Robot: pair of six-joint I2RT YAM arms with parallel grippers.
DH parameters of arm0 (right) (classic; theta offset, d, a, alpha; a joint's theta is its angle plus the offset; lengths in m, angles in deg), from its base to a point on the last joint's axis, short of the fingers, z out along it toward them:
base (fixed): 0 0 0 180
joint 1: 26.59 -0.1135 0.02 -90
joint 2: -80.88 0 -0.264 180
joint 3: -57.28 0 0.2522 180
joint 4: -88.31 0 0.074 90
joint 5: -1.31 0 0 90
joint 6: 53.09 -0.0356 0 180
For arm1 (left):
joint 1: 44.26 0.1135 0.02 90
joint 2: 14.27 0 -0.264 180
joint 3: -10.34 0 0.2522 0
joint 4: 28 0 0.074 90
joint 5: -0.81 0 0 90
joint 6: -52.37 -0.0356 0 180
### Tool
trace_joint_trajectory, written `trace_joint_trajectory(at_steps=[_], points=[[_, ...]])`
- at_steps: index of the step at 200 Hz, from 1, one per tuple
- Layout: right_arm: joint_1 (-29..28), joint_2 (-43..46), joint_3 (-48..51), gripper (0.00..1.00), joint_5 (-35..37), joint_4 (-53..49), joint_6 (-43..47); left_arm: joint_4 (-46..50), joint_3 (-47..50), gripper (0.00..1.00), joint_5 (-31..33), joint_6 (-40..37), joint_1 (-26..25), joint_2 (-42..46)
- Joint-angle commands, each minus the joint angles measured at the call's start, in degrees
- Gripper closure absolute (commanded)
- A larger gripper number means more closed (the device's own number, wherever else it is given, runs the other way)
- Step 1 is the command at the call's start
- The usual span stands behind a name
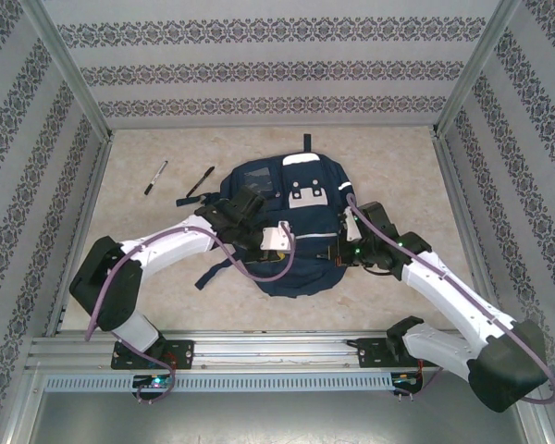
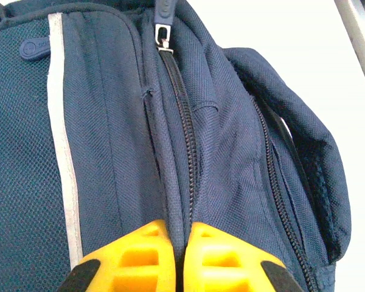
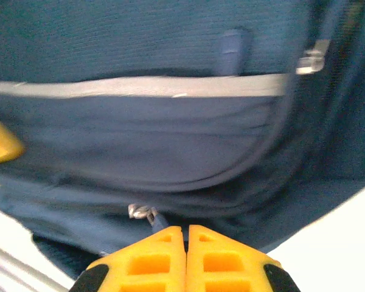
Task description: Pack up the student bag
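Note:
The student bag (image 1: 301, 242), navy with thin white stripes and pale front patches, lies flat in the middle of the table. My left gripper (image 1: 276, 239) is over its left half. In the left wrist view its yellow fingers (image 2: 147, 258) are shut on a raised fold of bag fabric (image 2: 174, 207) beside a long zipper (image 2: 186, 134); that zipper's pull (image 2: 163, 33) sits at the far end. My right gripper (image 1: 350, 229) is at the bag's right edge. In the right wrist view it (image 3: 186, 234) is shut, with the dark tab of a metal zipper pull (image 3: 143, 213) running in at its tips.
Two pens (image 1: 155, 177) (image 1: 201, 180) lie on the table left of the bag. A loose dark strap (image 1: 211, 274) trails from the bag's lower left. Patterned walls close in the table on three sides, with a metal rail (image 1: 277, 356) along the near edge.

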Motion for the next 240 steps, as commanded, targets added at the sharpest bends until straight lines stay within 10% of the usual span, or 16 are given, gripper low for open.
trace_joint_trajectory(at_steps=[1,92,114,163,240], points=[[2.1,-1.1,2.8,1.0,12.6,-3.8,-3.8,1.3,1.7,1.0,-9.3,-7.2,1.9,4.3],[6.4,3.3,3.7,1.0,3.9,-0.9,3.7,-0.6,4.4,1.0,-25.1,-19.6,6.2,5.4],[6.2,3.9,2.6,0.73,-5.6,-2.5,5.8,1.3,3.9,1.0,-25.2,-22.5,7.6,3.5],[4.2,7.9,6.1,0.62,-16.7,1.9,1.3,2.9,3.1,1.0,-28.2,-24.1,10.7,1.2],[-1.3,7.7,8.6,0.52,-12.3,2.1,1.0,0.6,3.7,1.0,-29.6,-22.5,11.1,0.3]])
